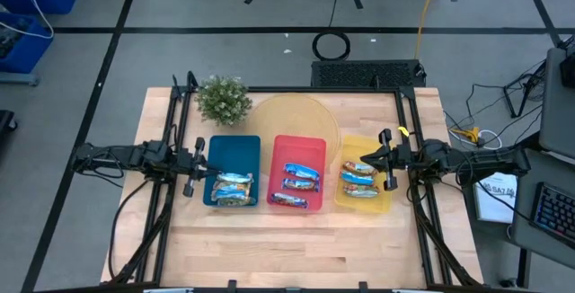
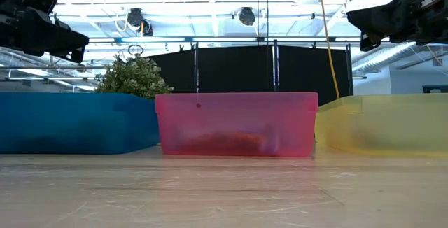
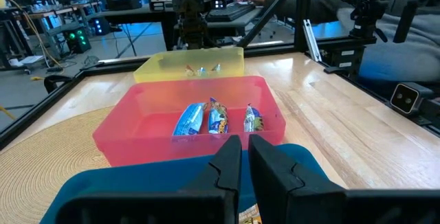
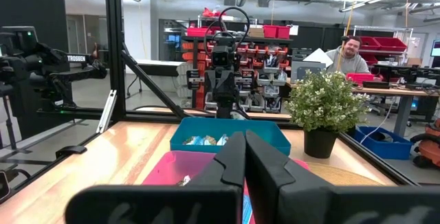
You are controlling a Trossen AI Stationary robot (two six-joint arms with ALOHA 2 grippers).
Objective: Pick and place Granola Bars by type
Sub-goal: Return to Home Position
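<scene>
Bars (image 1: 301, 183) number ten; bins (image 1: 298, 140) three; four lie in the blue one, three in each of the others.

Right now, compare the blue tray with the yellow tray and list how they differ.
The blue tray is opaque; the yellow tray is see-through. The blue tray lies by the left end effector, the yellow tray by the right end effector. The blue tray's granola bars bunch at one end; the yellow tray's lie spread in a row. Both flank the red tray.

Translucent plastic red bin (image 2: 236, 123), glossy granola bars (image 1: 302, 183), wooden table (image 1: 296, 248)
</scene>
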